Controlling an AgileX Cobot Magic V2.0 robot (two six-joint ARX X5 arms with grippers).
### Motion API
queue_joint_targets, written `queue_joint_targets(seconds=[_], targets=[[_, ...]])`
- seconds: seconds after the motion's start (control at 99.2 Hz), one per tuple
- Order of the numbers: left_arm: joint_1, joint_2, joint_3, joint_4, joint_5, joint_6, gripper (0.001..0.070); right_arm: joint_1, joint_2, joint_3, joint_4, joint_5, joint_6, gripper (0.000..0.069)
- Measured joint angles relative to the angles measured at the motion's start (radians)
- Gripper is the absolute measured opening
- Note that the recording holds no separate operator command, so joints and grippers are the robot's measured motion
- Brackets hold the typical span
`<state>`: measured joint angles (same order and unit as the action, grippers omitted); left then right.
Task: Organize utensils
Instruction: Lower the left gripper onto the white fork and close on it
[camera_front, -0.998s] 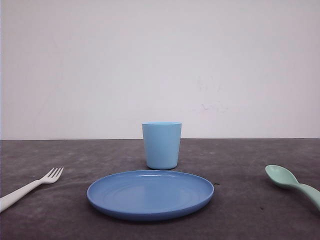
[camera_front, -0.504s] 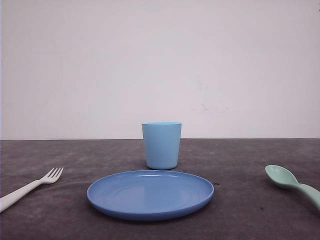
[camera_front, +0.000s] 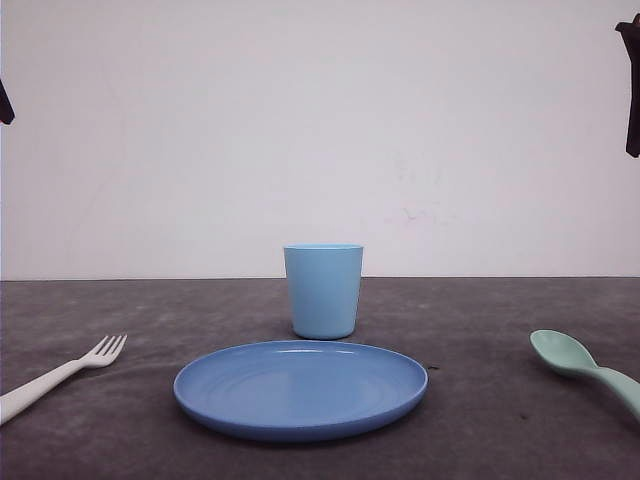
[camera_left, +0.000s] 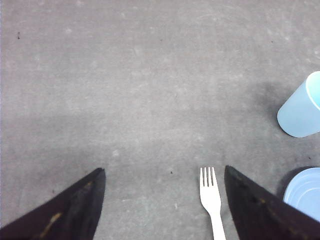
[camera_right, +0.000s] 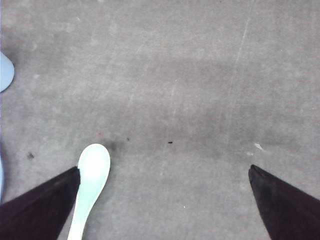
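Observation:
A white plastic fork (camera_front: 60, 378) lies at the left of the dark table, tines pointing away; in the left wrist view the fork (camera_left: 210, 197) lies between the fingers, close to one of them. A mint-green spoon (camera_front: 580, 364) lies at the right; in the right wrist view the spoon (camera_right: 90, 185) rests beside one finger. My left gripper (camera_left: 164, 172) hangs open above the table, holding nothing. Well above the table, my right gripper (camera_right: 164, 170) is open too. A dark piece of each arm shows at the upper edges of the front view.
A round blue plate (camera_front: 300, 388) sits at the centre front with a light blue cup (camera_front: 323, 290) upright just behind it. The cup (camera_left: 301, 107) and the plate's edge (camera_left: 304, 192) show in the left wrist view. A white wall backs the table.
Dark parts of both arms have come into the front view at the upper left and upper right edges. Fork, spoon, plate and cup have not moved.

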<state>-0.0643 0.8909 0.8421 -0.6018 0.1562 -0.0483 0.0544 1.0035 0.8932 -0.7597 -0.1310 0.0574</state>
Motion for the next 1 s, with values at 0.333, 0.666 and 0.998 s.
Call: queue_joint_targets(seconds=[0.333, 0.666, 0.998], targets=[[-0.082, 0.037, 0.000, -0.054, 0.000, -0.082, 0.0467, 0.000, 0.000, 0.000, 0.000, 0.000, -0.001, 0.0680], [-0.286, 0.206, 0.000, -0.076, -0.002, -0.138, 0.0467, 0.000, 0.000, 0.000, -0.010, 0.000, -0.001, 0.0681], [-0.383, 0.439, 0.000, -0.058, -0.093, -0.179, 0.0462, 0.000, 0.000, 0.000, -0.010, 0.000, -0.001, 0.0681]])
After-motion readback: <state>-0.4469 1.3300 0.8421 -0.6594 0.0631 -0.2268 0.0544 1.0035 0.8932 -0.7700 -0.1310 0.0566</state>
